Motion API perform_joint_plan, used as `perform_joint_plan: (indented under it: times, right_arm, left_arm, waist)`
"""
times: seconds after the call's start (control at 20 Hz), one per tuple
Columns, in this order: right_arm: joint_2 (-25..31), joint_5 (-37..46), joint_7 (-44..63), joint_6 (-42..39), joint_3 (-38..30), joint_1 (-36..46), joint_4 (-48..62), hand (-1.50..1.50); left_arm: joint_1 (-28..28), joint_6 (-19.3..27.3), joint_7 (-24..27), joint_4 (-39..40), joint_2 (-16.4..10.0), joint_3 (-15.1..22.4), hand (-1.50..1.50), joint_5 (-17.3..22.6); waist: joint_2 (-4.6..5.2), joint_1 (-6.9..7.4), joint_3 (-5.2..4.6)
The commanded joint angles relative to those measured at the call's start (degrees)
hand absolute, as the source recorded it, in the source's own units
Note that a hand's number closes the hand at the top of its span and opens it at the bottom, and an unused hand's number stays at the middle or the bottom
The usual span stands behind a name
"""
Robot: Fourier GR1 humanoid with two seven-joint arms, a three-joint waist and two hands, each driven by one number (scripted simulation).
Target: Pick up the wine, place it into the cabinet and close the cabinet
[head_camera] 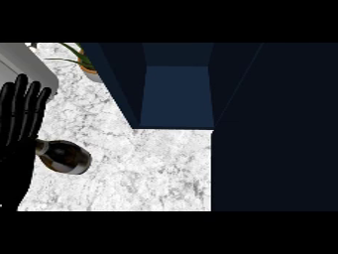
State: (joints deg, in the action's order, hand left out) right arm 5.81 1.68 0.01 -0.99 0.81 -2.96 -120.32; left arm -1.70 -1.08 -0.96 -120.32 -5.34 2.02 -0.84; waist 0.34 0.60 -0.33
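At view's left edge, left robot hand (18,119) fingers straight, apart, hiding wine (67,157) neck tip; bottle dark, glossy, on marbled worktop (149,168).

The worktop (149,163) is white with grey marble veins, and the cabinet (175,94) is dark blue, lighter blue inside. The wine bottle (69,158) is dark olive with a pale neck, the left hand (14,116) black, the plant (76,52) green.

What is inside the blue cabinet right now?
Nothing shows inside the cabinet: only its bare blue walls. Anything behind the dark panel at its right is hidden. The wine bottle stands outside on the counter, beside the left hand.
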Motion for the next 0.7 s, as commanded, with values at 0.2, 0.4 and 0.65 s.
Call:
perform_joint_plan:
  times: [0.2, 0.4, 0.65]
  right_arm:
    - [-2.2, 1.8, -0.8, 0.1, 3.1, -6.0, -6.7, -1.5]
    - [1.2, -7.2, 8.6, -7.1, 6.8, -5.0, -11.6, -1.5]
    - [0.7, -6.6, 19.7, -3.9, 9.8, -3.5, -21.3, -1.5]
  left_arm:
    - [11.5, -11.3, 7.3, -1.1, -7.4, -15.4, -1.5, 16.4]
    - [14.5, -10.1, 0.5, 0.5, -2.1, -13.6, -1.5, 25.5]
    - [15.1, -8.3, -10.3, -8.3, -6.3, -19.1, -1.5, 34.5]
  waist:
    - [-0.54, -0.23, 0.27]
    - [-0.61, 0.13, 0.23]
    - [-0.52, -0.21, 0.3]
